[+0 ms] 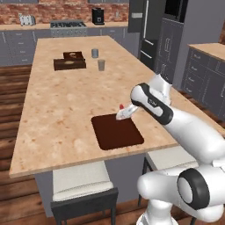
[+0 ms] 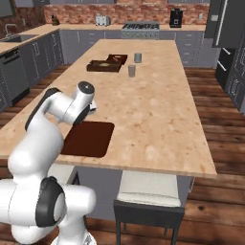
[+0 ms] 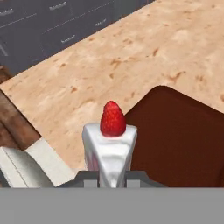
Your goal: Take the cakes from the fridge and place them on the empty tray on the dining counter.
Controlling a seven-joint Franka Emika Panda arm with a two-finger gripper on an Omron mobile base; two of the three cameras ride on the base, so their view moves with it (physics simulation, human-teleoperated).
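1. Dining counter (image 1: 66,110): long island, beige mottled top, grey base, 2 white-cushioned stools (image 1: 81,182) tucked under its near edge.
2. Room: dark wood plank floor, red brick back wall, grey cabinets, stove (image 1: 68,27) and black coffee machine (image 1: 98,16) on the back worktop, dark fridge (image 1: 151,26) beyond the island's far right corner.
3. Empty tray (image 1: 117,131): flat dark reddish-brown square with rounded corners, lies by the near edge of the island, about midway along that edge, nothing on it.
4. Far end of the island: thicker dark brown box tray (image 1: 69,64) with a 2nd brown board (image 1: 74,55) behind it, 2 grey cups (image 1: 101,65) just to its right.
5. Gripper (image 1: 124,113): jaws closed on the white cake (image 3: 110,151), pinching its lower part from both sides.
6. White cake is up off the top, at the tray's far edge in the left base view; whether over the tray or just beside it, cannot tell.
7. Hand view: slice is upright in that frame, long axis vertical, narrow wedge edge facing the camera, red berry (image 3: 113,119) on top pointing up.
8. Left base view: slice looks tilted, berry end toward the island's left edge.
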